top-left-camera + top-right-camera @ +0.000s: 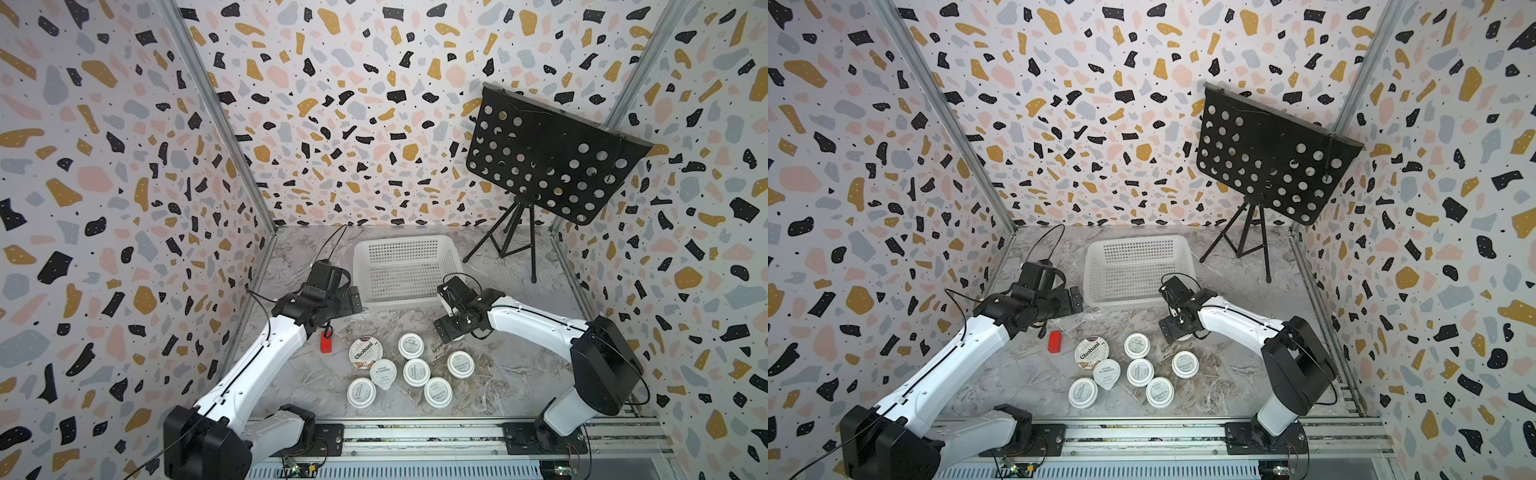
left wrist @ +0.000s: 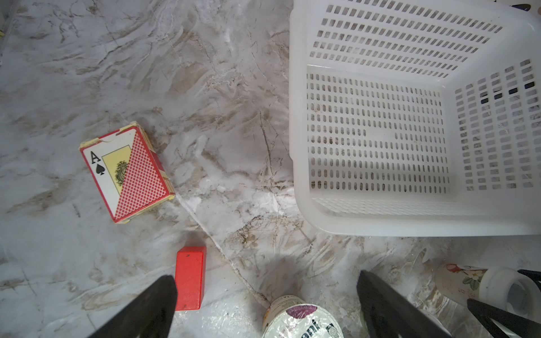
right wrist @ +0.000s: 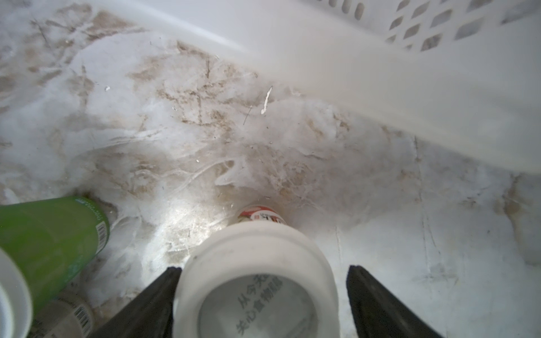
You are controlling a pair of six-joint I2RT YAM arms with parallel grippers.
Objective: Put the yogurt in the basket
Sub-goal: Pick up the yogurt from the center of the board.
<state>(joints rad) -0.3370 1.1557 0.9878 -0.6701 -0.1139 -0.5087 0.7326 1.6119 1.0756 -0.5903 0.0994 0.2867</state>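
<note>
The right hand (image 3: 265, 268) straddles a cup (image 3: 254, 286) with its fingers spread and one finger clear of it: no grip yet. The basket (image 3: 409, 96) lies just beyond the cup, toward the worktop's far edge. The left hand (image 2: 266, 278), spread and empty, is farther off. The other cups (image 1: 416, 372) stand near the front edge.

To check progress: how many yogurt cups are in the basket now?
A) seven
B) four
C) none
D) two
C: the basket shows only its bare grid floor in both top views and the left wrist view.
</note>
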